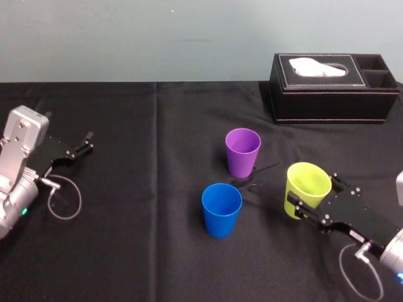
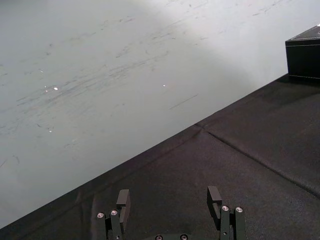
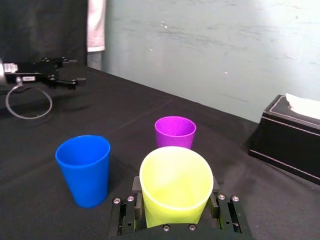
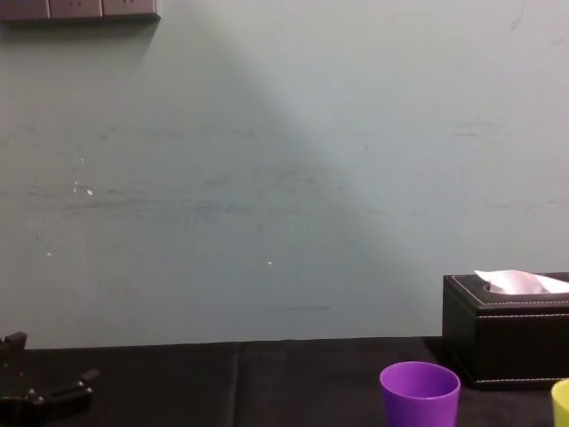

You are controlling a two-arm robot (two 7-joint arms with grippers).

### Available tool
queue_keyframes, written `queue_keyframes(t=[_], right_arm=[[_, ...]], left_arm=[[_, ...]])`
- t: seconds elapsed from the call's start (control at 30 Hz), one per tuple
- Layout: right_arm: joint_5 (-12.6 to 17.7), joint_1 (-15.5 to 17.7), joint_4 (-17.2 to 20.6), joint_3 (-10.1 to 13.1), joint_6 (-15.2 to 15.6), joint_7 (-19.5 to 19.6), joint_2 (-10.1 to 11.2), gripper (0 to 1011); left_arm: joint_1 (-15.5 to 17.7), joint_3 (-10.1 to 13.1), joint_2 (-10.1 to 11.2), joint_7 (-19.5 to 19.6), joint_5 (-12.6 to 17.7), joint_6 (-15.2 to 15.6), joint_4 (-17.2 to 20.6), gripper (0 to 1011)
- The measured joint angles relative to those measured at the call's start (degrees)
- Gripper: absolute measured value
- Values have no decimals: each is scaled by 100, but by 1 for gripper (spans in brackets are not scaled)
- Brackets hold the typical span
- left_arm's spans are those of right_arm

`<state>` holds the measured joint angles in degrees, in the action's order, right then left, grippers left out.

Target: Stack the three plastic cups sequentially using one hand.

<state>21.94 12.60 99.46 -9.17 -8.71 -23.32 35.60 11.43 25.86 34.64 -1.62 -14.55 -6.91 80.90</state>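
Three cups unstacked | yellow cup (image 1: 307, 185): clasped in right gripper (image 1: 313, 191), right of blue cup (image 1: 221, 207) and purple cup (image 1: 242, 151) | left gripper (image 1: 82, 143): parked left, fingers wide | risk: toppling blue cup if lowered off-centre

Chest view: yellow-green cup (image 4: 562, 406) mostly past the right edge, purple cup (image 4: 420, 396) partly past the bottom.

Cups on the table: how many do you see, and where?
3. Purple cup nearest the tissue box; blue cup in front of it; yellow-green cup rightmost, in the right gripper. Left gripper parked far left. None seem hidden.
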Motion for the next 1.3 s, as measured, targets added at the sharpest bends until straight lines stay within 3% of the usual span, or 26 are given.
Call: queue_keyframes(t=[0.23,0.47,0.6,1.0,1.3], right_arm=[[69,36,552,233,805,246,-37,739],[47,-207,741,226,1167,256,-79,739],[-53,-506,784,115,1373,260,-131,739],[-405,-1459,406,-342,1649,333,-473,739],[-671,-2257,-164,-740,1827,279,-803,739]], left_arm=[[0,0,0,0,0,0,0,1011],[0,0,0,0,0,0,0,1011],[0,0,0,0,0,0,0,1011],[0,0,0,0,0,0,0,1011],[0,0,0,0,0,0,0,1011]])
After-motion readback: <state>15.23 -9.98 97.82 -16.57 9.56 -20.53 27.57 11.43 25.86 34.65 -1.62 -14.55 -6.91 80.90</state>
